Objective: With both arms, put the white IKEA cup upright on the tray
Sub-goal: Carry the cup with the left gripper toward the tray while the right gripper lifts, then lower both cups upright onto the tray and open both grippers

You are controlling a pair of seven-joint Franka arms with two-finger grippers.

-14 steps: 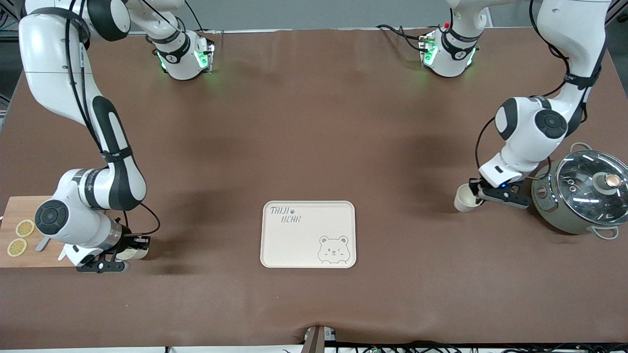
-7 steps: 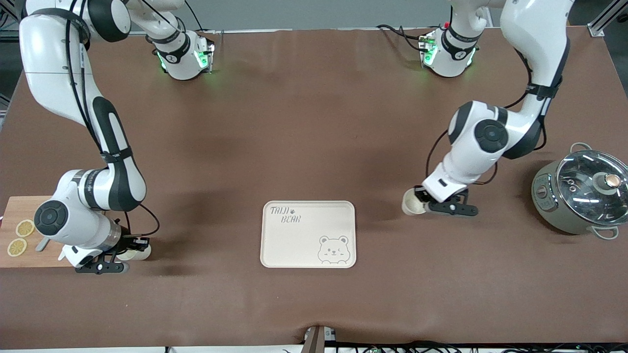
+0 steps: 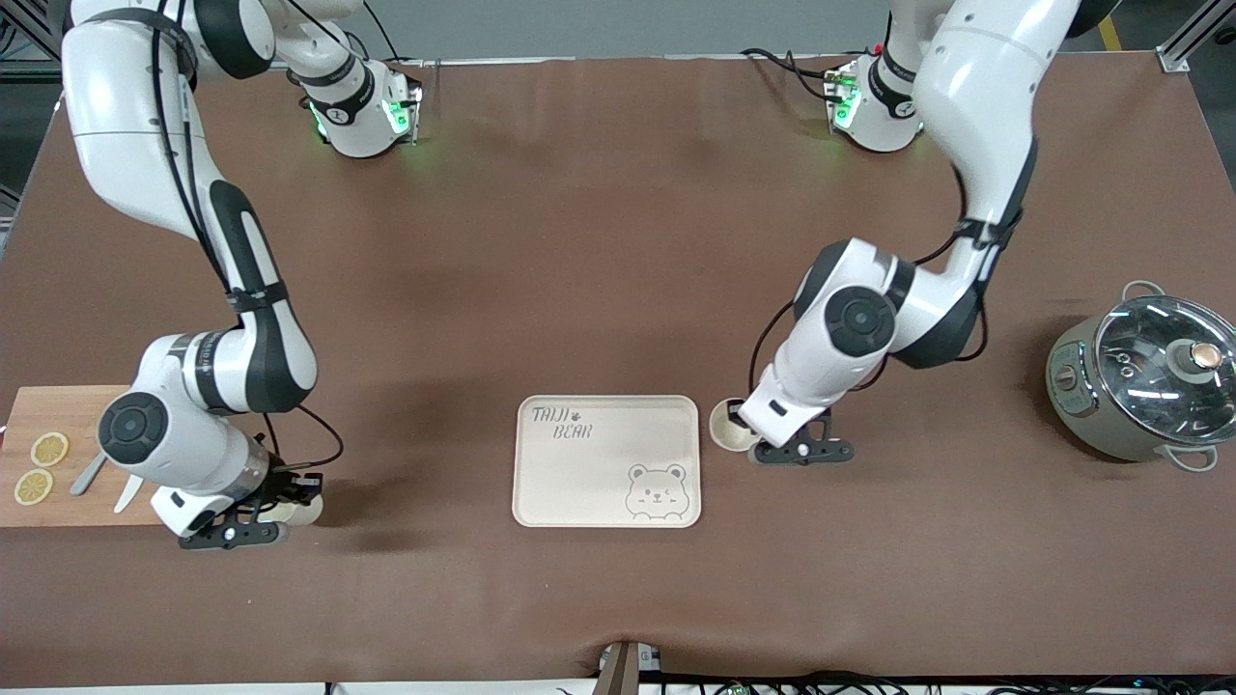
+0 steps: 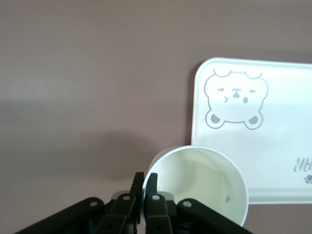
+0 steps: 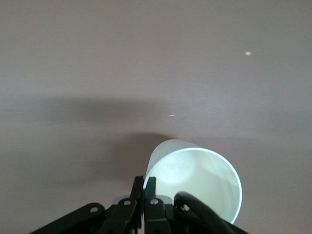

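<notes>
The cream tray (image 3: pixel 579 483) with the bear drawing lies on the brown table near the front camera, in the middle. My left gripper (image 3: pixel 745 431) is shut on the rim of a white cup (image 3: pixel 726 427), held just beside the tray's edge toward the left arm's end. In the left wrist view the gripper (image 4: pixel 145 183) pinches the cup's wall (image 4: pixel 197 183), with the tray (image 4: pixel 273 146) close by. My right gripper (image 3: pixel 288 502) is shut on the rim of a second white cup (image 3: pixel 305 512) beside the cutting board. It also shows in the right wrist view (image 5: pixel 145 187), as does its cup (image 5: pixel 195 180).
A wooden cutting board (image 3: pixel 58 401) with two lemon slices (image 3: pixel 48 449) and two knives lies at the right arm's end. A grey pot with a glass lid (image 3: pixel 1144 381) stands at the left arm's end.
My left arm has carried its cup from beside the pot to the tray's edge. My right arm has shifted its cup a little toward the tray.
</notes>
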